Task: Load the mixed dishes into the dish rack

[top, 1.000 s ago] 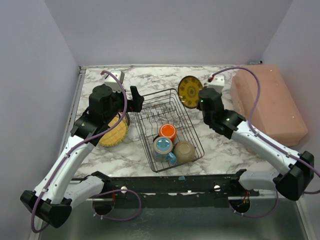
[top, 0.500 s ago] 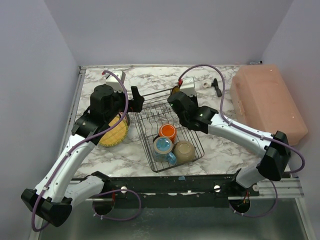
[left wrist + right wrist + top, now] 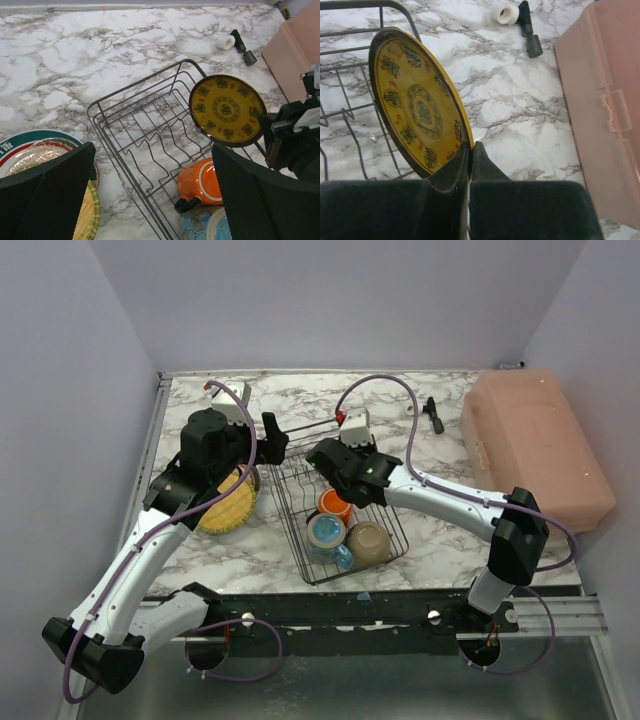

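Right, nearest me in the dish rack (image 3: 296,530) sit the blue mug (image 3: 326,533) and the beige bowl (image 3: 369,541) side by side, with the orange mug (image 3: 335,504) just behind them. Over the rack's far tines my right gripper (image 3: 470,150) is clamped on the rim of the small yellow plate (image 3: 417,107), held on edge. My left gripper (image 3: 268,440) hangs with its jaws wide apart beside the rack, above the stacked plates (image 3: 228,502). The pink box (image 3: 535,445) lies far right.

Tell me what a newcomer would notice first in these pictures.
First comes the small yellow dark-rimmed plate, pinched on edge in the right gripper over the black wire dish rack. After that, the eye goes to the orange mug in the rack's near half, and to the large pink box at the far right.
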Tool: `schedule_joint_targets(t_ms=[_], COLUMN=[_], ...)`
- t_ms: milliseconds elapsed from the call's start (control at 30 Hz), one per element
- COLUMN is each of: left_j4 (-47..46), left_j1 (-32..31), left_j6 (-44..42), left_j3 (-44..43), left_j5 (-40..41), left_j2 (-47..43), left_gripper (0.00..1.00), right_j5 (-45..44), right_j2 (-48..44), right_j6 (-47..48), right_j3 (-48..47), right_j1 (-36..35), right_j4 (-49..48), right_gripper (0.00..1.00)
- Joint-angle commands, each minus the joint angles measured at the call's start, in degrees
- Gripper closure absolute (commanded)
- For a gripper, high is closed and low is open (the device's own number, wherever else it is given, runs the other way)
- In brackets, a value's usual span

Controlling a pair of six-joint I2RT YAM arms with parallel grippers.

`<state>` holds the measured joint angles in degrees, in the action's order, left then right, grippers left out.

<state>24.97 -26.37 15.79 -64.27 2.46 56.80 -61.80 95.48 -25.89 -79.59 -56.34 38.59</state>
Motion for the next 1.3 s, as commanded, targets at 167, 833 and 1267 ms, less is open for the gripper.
schedule_joint_targets(t_ms=[167,833,1267], left_j4=[0.21,0.08,1.94], left_j1=[-0.17,0.19,0.22], left_j6=[-0.41,-0.49,5.0], left_j3=[-1.73,-1.35,-1.49], left_j5=[-0.78,1.02,8.22], left_j2=[0.2,1.45,3.27], left_gripper=[0.01,0.01,0.01], right_j5=[-2.59,18.18,32.15], right_j2=[9.96,-18.55,-34.55], right_j6=[-18.33,-8.83,-8.51], right_j3=[-8.96,16.44,27.99], right_j1=[-2.58,-2.69,-2.69], right_j4=[15.82,-15.48,-20.48], right_gripper=[0.89,0.25,0.21])
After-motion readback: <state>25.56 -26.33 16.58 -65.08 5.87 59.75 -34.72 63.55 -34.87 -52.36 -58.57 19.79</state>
